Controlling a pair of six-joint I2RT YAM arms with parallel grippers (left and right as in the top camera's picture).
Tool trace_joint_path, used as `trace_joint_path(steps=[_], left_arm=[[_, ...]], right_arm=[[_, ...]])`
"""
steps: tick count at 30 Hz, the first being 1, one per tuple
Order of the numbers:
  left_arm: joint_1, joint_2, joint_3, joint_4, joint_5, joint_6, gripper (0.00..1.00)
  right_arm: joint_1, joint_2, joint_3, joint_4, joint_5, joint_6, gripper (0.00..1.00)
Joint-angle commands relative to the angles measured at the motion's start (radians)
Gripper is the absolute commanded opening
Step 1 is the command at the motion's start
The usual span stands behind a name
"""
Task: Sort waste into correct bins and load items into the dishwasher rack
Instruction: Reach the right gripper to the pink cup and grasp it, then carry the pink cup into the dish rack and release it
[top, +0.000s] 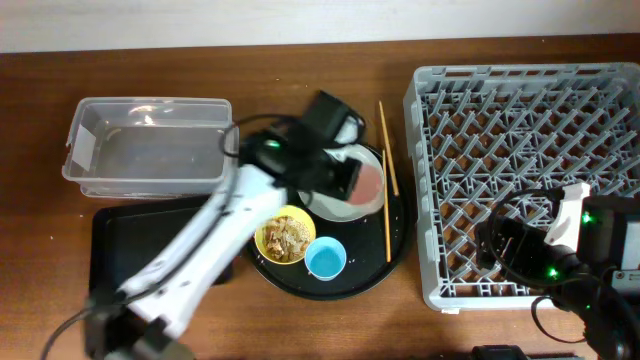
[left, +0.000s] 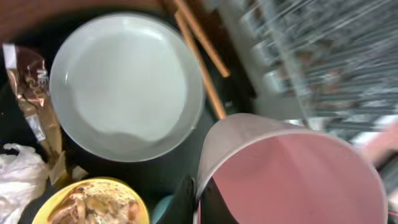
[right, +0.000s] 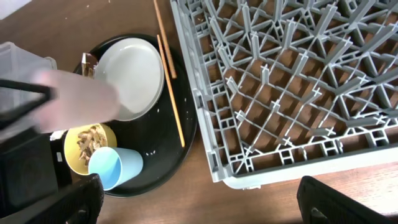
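Note:
My left gripper (top: 352, 180) (left: 199, 200) is shut on the rim of the pink cup (left: 292, 177) and holds it tilted above the grey-green plate (left: 124, 87) on the round tray. The yellow bowl (top: 285, 238) holds food scraps (left: 93, 205). The blue cup (top: 325, 258) lies beside it. The brown-gold wrapper (left: 31, 87) and white tissue (left: 18, 177) lie left of the plate. The chopsticks (top: 386, 170) lie at the tray's right edge. My right gripper (top: 508, 248) (right: 199, 205) is open and empty over the front left corner of the grey rack (top: 530, 110).
The clear tub (top: 150, 145) stands at the back left, with the shallow black rectangular tray (top: 120, 245) in front of it. The round black tray (top: 370, 272) sits between these bins and the rack. My left arm crosses over the rectangular tray.

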Motion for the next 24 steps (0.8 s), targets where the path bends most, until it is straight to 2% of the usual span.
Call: trace_joint_path(steps=[1,2,4,5,6,7,8,10,12,13,18,19,20,24], left_arm=[[0.137,-0.113,0.024,-0.006,0.391,-0.009,0.0],[0.173,-0.126,0.024,-0.005,0.482,-0.003,0.0],[0.259,-0.137,0.024,0.032,0.842,0.041,0.0],[0.274,-0.137,0.024,0.079,1.012,0.048,0.0],[0.278,-0.137,0.024,0.139,1.143,0.047,0.0],[0.278,-0.137,0.024,0.187,1.239,0.047,0.0],[0.272,-0.139,0.024,0.217,1.308,0.047,0.0],[0.262,-0.139,0.024,0.222,1.335,0.047,0.0],[0.262,-0.139,0.024,0.224,1.334,0.047,0.0],[0.262,-0.139,0.024,0.232,1.334,0.047,0.0],[0.25,-0.139,0.024,0.262,1.333,0.047,0.0],[0.241,-0.139,0.024,0.276,1.325,0.047,0.0],[0.237,-0.139,0.024,0.278,1.312,0.047,0.0],[0.228,-0.139,0.024,0.314,1.262,0.047,0.0]], right_arm=[[-0.005,-0.002,0.016,0.016,0.006,-0.017,0.98],[-0.003,-0.002,0.015,0.038,-0.071,-0.109,0.99],[-0.003,0.004,0.015,0.098,-0.433,-0.349,0.99],[-0.003,0.014,0.015,0.125,-0.588,-0.404,0.99],[-0.003,0.024,0.015,0.143,-0.631,-0.403,0.98],[-0.003,0.038,0.015,0.172,-0.678,-0.402,0.98],[-0.003,0.063,0.015,0.23,-0.833,-0.404,0.98],[-0.003,0.099,0.015,0.307,-0.944,-0.404,0.98],[-0.003,0.111,0.015,0.362,-1.162,-0.502,0.98],[-0.003,0.111,0.015,0.401,-1.22,-0.503,0.99],[-0.002,0.121,0.015,0.481,-1.224,-0.398,1.0],[-0.002,0.122,0.015,0.493,-1.224,-0.38,0.91],[0.001,0.122,0.015,0.497,-1.224,-0.371,0.88],[0.081,0.127,0.015,0.502,-1.175,-0.372,0.83]])
